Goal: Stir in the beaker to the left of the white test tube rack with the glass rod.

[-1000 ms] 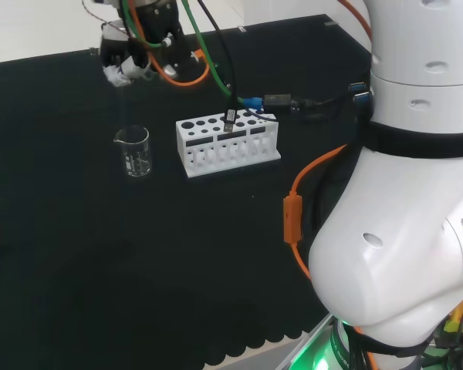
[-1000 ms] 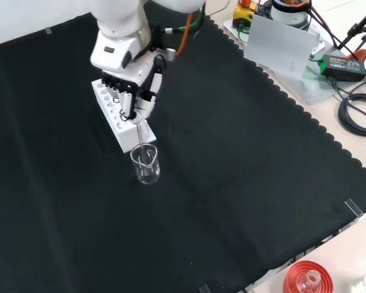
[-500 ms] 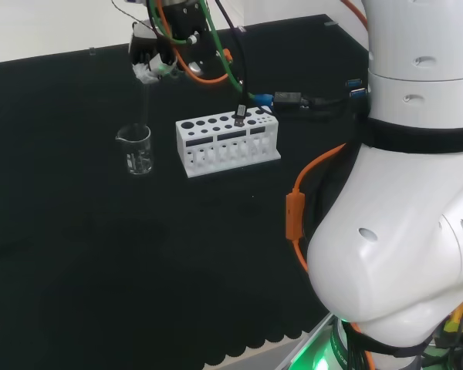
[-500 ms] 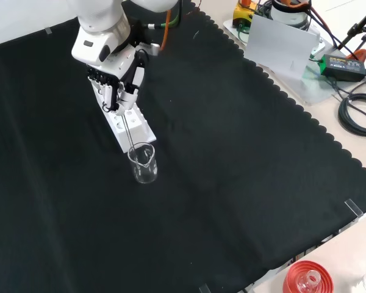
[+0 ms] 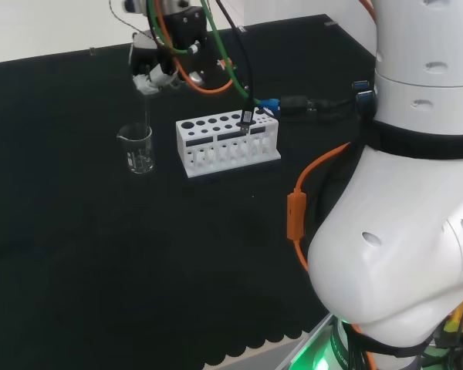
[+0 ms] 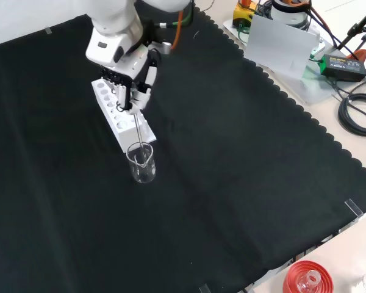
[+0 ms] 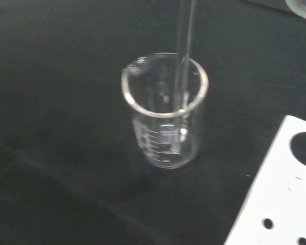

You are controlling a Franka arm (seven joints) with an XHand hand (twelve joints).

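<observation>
One clear beaker (image 5: 139,149) stands upright on the black cloth of the bench (image 5: 100,254), and in the head view it sits at about nine o'clock from the white test tube rack (image 5: 228,144), near it but not touching. In the front view the beaker (image 6: 141,163) lies at about six o'clock from the rack (image 6: 121,119), just beside the rack's near end.

In the head view the hand (image 5: 150,71) hangs above the beaker, at about twelve o'clock from it. Its fingers (image 6: 136,93) are curled round the top of a thin glass rod (image 6: 137,131), pinching it. In the front view the rod runs down from the hand toward six o'clock, past the near end of the rack, and enters the mouth of the beaker. In the wrist view the rod (image 7: 184,66) stands close to upright inside the beaker (image 7: 166,109), near the wall on the side toward the rack (image 7: 275,194), with its lower end low in the vessel; whether the tip touches the floor of the beaker cannot be told. Whether the beaker holds any liquid cannot be told either.

An orange cable (image 5: 297,208) hangs along the arm's white links (image 5: 409,193) at three o'clock in the head view. A red ribbed ring (image 6: 306,278) with a small piece of glassware on it rests off the cloth, at about five o'clock in the front view.
</observation>
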